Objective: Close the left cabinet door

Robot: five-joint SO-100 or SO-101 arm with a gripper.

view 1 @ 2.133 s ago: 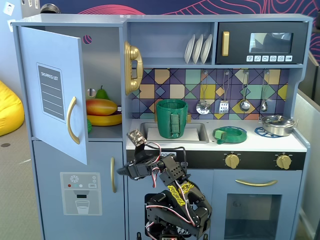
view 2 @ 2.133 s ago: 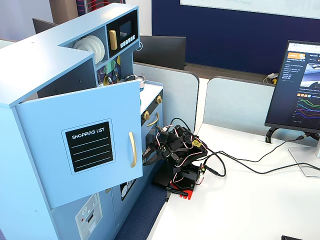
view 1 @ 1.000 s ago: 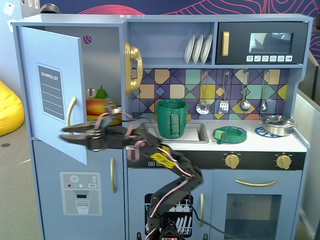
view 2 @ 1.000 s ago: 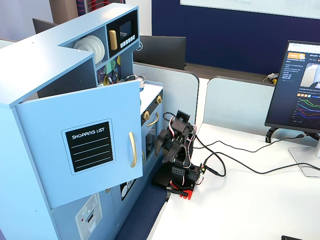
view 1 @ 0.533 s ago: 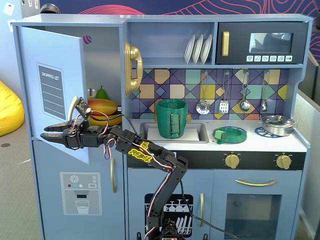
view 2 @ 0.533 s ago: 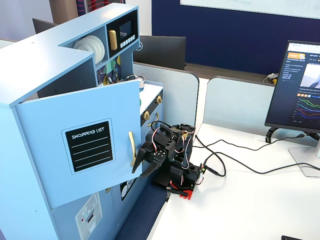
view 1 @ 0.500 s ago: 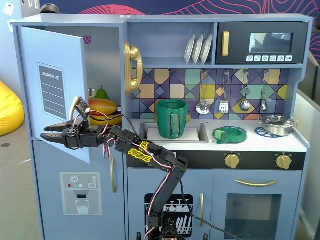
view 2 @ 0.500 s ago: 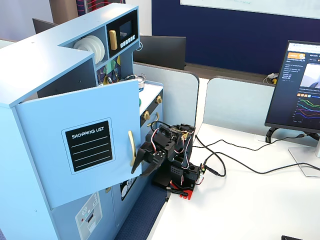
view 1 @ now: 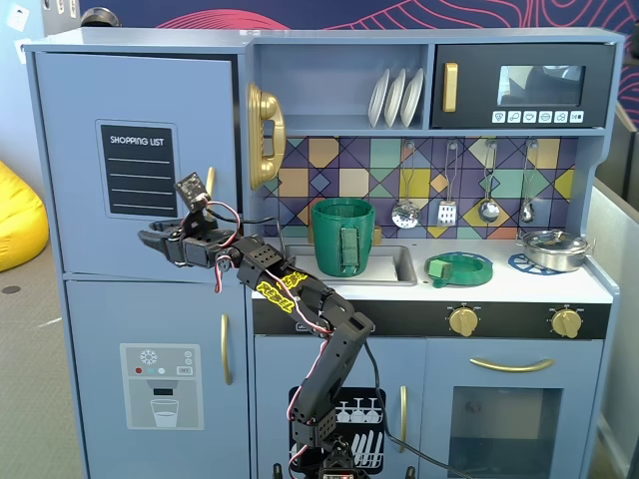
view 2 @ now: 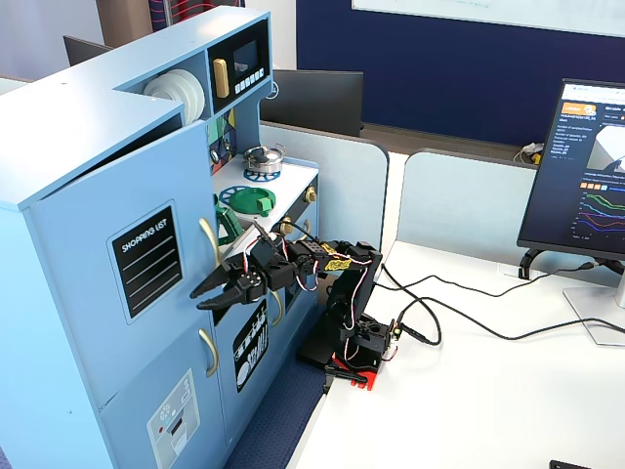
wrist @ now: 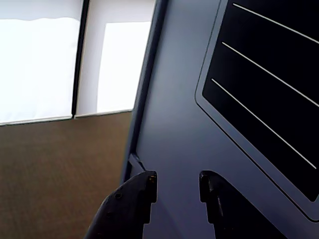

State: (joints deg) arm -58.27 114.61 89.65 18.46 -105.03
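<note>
The gripper (view 2: pixel 207 290) was a little open and held nothing. It sat right by the left cabinet door (view 2: pixel 107 283), under the black list, maybe touching. That door looked almost shut. A slow, flat push would close it.

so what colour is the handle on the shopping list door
Gold, on the light-blue left cabinet door; its handle shows best in a fixed view.

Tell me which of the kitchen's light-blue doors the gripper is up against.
The upper-left door, the one carrying the black SHOPPING LIST chalkboard. The gripper sits against its lower part; the dispenser-picture door lies below it, untouched.
</note>
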